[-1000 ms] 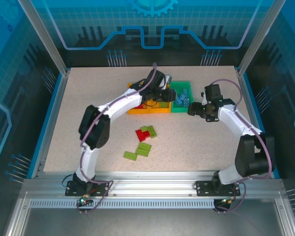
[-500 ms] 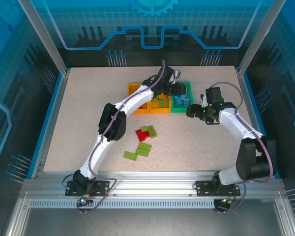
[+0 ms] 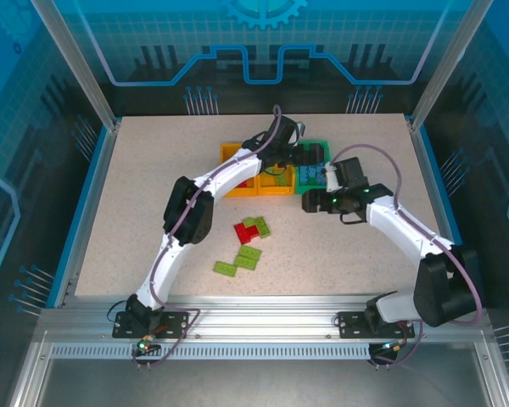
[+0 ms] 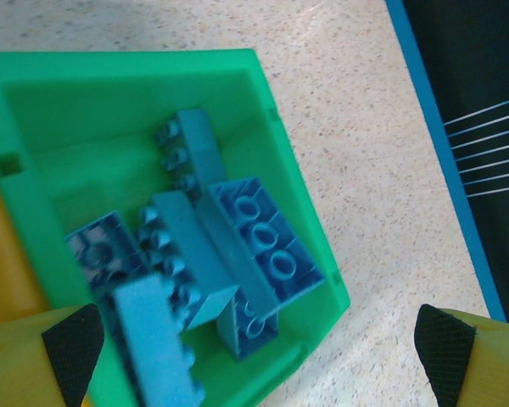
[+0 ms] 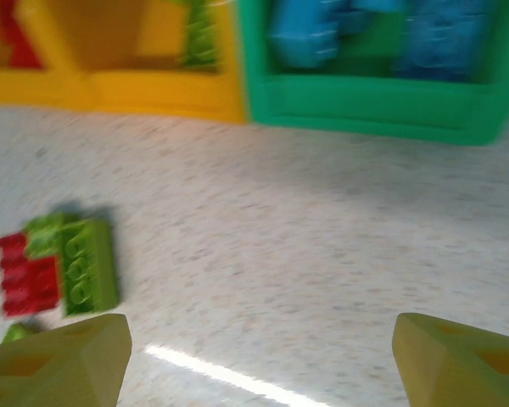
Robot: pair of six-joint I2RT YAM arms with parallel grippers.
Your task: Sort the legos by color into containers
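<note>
Three joined bins stand at mid-table: two orange-yellow bins point(image 3: 230, 153) and a green bin point(image 3: 310, 188). My left gripper point(image 3: 312, 155) hovers over the green bin point(image 4: 136, 64), open and empty, with several blue legos point(image 4: 237, 237) lying below it. My right gripper point(image 3: 305, 202) is low over the table in front of the bins, open and empty. In its blurred wrist view the green bin point(image 5: 365, 106) holds blue legos point(image 5: 305, 34), and the yellow bins point(image 5: 153, 89) hold a green and a red piece. A red lego point(image 3: 243, 234) and five green legos point(image 3: 248, 257) lie loose on the table.
The speckled table point(image 3: 153, 212) has a blue raised border and metal frame posts at its corners. Loose red point(image 5: 25, 284) and green legos point(image 5: 89, 267) lie left of the right gripper. The left arm stretches over the yellow bins.
The left gripper moved right from the yellow bins to over the green bin. The right gripper swung left and nearer, away from the green bin's right side to in front of it.
</note>
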